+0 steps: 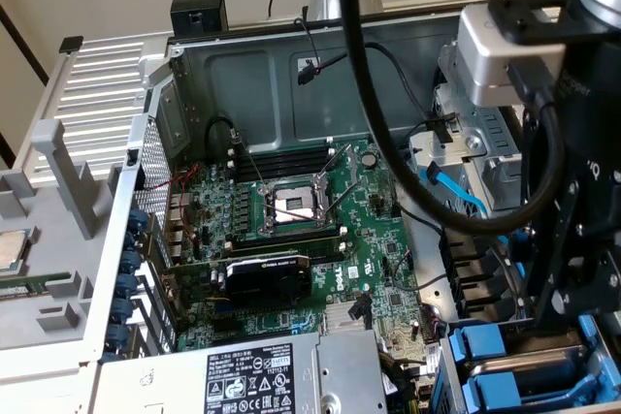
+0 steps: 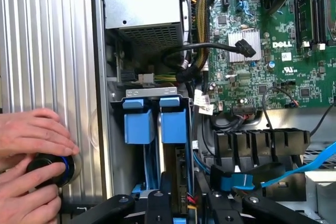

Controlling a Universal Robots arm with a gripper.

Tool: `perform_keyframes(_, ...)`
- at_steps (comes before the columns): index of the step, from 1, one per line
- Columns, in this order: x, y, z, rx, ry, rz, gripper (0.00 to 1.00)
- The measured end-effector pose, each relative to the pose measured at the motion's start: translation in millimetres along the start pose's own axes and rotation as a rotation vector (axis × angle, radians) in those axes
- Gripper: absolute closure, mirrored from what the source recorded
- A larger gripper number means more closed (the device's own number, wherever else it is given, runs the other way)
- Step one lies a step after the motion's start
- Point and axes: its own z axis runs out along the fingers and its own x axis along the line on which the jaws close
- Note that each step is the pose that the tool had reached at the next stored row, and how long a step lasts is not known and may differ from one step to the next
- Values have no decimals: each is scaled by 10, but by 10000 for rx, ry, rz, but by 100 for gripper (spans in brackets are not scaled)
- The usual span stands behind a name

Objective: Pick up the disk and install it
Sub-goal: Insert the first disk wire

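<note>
Blue plastic is framing the disk (image 2: 173, 121), which is sitting upright in the drive bay (image 2: 157, 93) of the open computer case (image 1: 243, 70), in the slot nearer the green circuit board (image 2: 273, 72). A second blue carrier (image 2: 139, 121) is sitting just beside it in the next slot, on the side toward a ribbed metal panel (image 2: 47, 40).

The end effector (image 2: 184, 184) is hanging directly over the disk's slot. Its black fingers (image 2: 166, 182) are standing partly apart on either side of the disk's thin edge. A little gap is showing on each side, so it is gripping nothing. In the exterior view the arm (image 1: 582, 172) is reaching down into the case at the exterior view's right, by the blue carriers.

A person's hand (image 2: 34, 135) is resting on the ribbed panel. Together with a second hand (image 2: 23, 200) it is holding a round black knob (image 2: 50, 169) with a blue ring.

A grey power box (image 2: 142, 3) is sitting at the far end of the bay. A thick black cable (image 2: 205, 46) is running from beside it across the board's edge. A light blue cable (image 2: 310, 163) is crossing a row of black clips (image 2: 260, 142) near the end effector.
</note>
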Motion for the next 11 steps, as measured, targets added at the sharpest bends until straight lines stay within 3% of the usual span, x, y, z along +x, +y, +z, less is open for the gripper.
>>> perform_keyframes(6,9,2,-192,16,214,3,69)
perform_keyframes(11,-3,4,-328,33,448,6,69)
